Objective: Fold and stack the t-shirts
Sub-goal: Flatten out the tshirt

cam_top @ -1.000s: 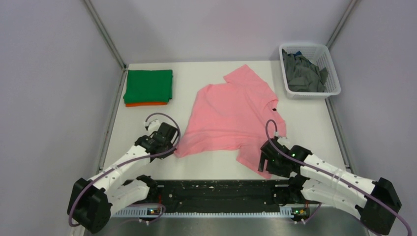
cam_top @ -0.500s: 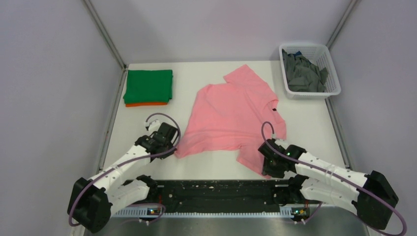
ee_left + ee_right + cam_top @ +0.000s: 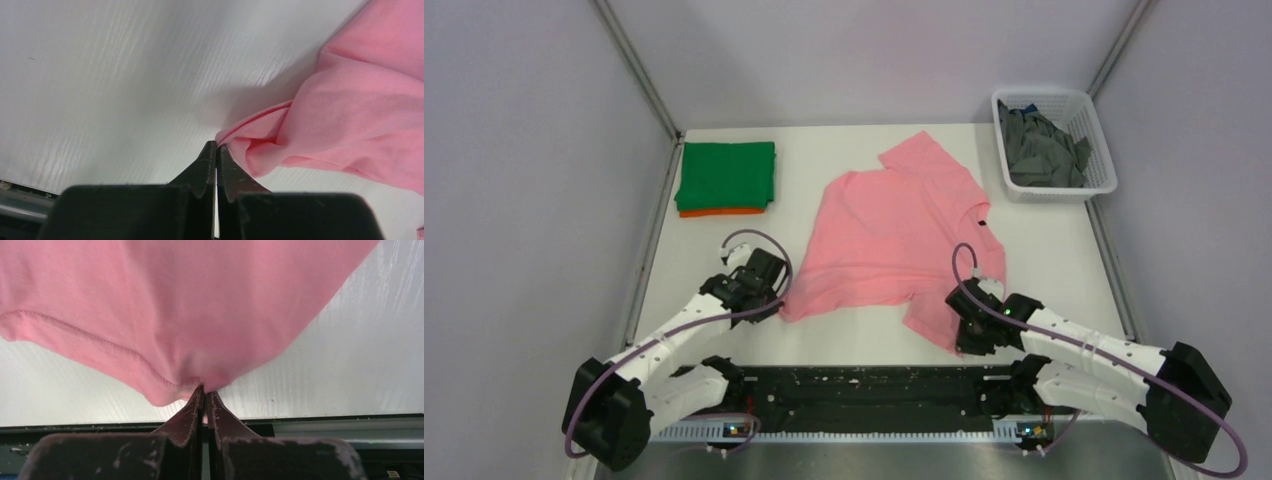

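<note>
A light pink t-shirt (image 3: 894,240) lies spread over the middle of the table. My left gripper (image 3: 776,308) is shut on its near left corner; the left wrist view shows the pink cloth (image 3: 320,125) pinched at my fingertips (image 3: 217,145). My right gripper (image 3: 964,340) is shut on the near right hem, and in the right wrist view the pink cloth (image 3: 200,315) bunches into the tips (image 3: 204,389). A folded green t-shirt (image 3: 726,174) rests on an orange t-shirt (image 3: 721,212) at the far left. Dark grey t-shirts (image 3: 1039,150) fill the basket.
The white lattice basket (image 3: 1104,170) stands at the far right corner. A black rail (image 3: 864,385) runs along the near table edge between the arm bases. Grey walls close in the table on the left, back and right.
My right gripper has moved left onto the pink t-shirt's near right hem and shut on it. The left gripper has kept its hold and place.
</note>
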Robot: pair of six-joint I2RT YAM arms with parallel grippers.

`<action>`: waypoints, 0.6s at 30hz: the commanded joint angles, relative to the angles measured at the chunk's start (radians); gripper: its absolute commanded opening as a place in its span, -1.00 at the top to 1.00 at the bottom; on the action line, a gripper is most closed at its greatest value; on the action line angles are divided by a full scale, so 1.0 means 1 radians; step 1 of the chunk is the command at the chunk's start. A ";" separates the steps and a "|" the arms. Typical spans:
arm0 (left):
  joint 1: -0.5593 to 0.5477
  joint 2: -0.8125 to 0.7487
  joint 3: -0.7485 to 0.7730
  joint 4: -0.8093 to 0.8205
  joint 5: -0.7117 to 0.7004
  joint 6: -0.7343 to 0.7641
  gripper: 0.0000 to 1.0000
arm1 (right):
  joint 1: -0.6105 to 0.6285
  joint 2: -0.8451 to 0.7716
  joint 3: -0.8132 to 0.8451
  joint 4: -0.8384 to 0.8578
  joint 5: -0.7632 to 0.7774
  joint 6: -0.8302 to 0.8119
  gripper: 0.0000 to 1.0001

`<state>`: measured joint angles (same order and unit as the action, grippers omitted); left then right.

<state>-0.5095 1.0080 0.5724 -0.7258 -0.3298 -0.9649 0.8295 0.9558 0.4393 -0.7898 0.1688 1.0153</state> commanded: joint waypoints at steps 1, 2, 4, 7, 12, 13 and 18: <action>0.006 0.004 0.064 0.038 -0.006 0.034 1.00 | 0.005 0.005 0.033 0.080 0.108 -0.019 1.00; 0.006 0.012 0.080 0.045 -0.004 0.042 1.00 | -0.007 0.008 0.058 0.087 0.123 -0.040 1.00; 0.006 0.033 0.114 0.065 -0.009 0.063 1.00 | -0.075 0.012 0.103 0.122 0.129 -0.116 1.00; 0.031 0.083 0.174 0.106 -0.028 0.100 1.00 | -0.207 0.025 0.171 0.210 0.098 -0.222 1.00; 0.097 0.150 0.401 0.087 0.011 0.156 1.00 | -0.386 0.061 0.393 0.279 0.061 -0.350 1.00; 0.104 0.149 0.457 0.071 0.001 0.169 1.00 | -0.405 0.058 0.442 0.279 0.060 -0.368 1.00; 0.121 0.064 0.689 -0.021 -0.098 0.201 1.00 | -0.474 0.018 0.676 0.239 0.095 -0.448 1.00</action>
<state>-0.4000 1.1690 1.1011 -0.7113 -0.3420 -0.8139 0.3985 1.0214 0.9360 -0.5690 0.2283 0.6758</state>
